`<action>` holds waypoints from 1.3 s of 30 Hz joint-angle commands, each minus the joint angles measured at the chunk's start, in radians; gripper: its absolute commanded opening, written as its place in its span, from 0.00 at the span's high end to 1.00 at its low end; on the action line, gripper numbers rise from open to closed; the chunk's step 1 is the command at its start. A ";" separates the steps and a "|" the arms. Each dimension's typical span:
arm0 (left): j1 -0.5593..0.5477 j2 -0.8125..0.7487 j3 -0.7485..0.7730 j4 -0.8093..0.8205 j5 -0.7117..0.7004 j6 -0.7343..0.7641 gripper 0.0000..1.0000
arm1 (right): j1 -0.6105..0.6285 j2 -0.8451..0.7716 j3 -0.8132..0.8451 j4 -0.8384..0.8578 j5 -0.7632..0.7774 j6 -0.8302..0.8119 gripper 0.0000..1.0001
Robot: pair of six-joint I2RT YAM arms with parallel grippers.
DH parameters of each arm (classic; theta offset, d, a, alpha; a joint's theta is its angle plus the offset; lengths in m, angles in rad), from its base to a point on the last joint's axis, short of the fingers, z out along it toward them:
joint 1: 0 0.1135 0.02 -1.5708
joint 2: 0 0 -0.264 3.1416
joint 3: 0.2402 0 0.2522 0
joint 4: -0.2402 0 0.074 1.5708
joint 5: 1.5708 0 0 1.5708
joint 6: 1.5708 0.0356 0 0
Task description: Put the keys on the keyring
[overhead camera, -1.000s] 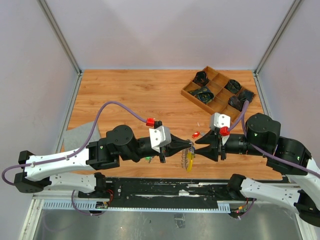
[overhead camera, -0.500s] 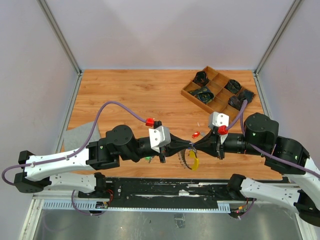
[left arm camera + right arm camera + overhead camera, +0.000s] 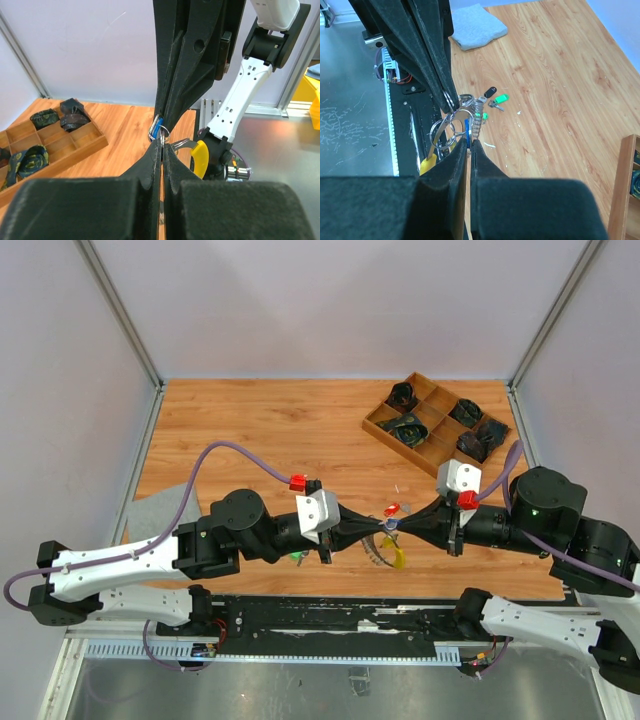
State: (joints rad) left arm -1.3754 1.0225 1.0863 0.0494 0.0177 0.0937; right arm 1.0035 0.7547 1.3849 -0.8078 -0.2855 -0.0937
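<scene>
Top external: right pincer (image 3: 394, 525) newly closed

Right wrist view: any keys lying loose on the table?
Yes, a green-headed key and a black-headed one lie on the wooden table.

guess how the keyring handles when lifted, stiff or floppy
Probably floppy: the keyring hangs in loose loops below the shut left gripper. Likely to swing, since its yellow piece dangles free. Thin wire looks slippery.

Shiny metal keyring (image 3: 478, 117), smooth wood-grain table (image 3: 260, 420), fuzzy grey cloth (image 3: 477, 20).
</scene>
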 commanded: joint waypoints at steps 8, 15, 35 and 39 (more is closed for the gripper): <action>0.002 -0.026 -0.003 0.037 0.006 0.002 0.99 | 0.006 0.000 0.039 -0.028 0.033 -0.036 0.96; 0.002 -0.008 0.002 0.023 0.004 -0.003 0.99 | 0.006 0.015 0.039 -0.020 0.033 -0.037 0.91; 0.080 0.043 -0.070 -0.126 -0.267 -0.175 1.00 | 0.006 -0.120 -0.119 0.001 0.541 0.063 0.08; 0.123 0.046 -0.120 -0.163 -0.324 -0.247 1.00 | 0.006 -0.129 -0.183 -0.022 0.600 0.161 0.03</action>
State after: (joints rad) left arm -1.2888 1.0657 1.0008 -0.0898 -0.2234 -0.0612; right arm 1.0035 0.6392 1.2476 -0.8070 0.2127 -0.0391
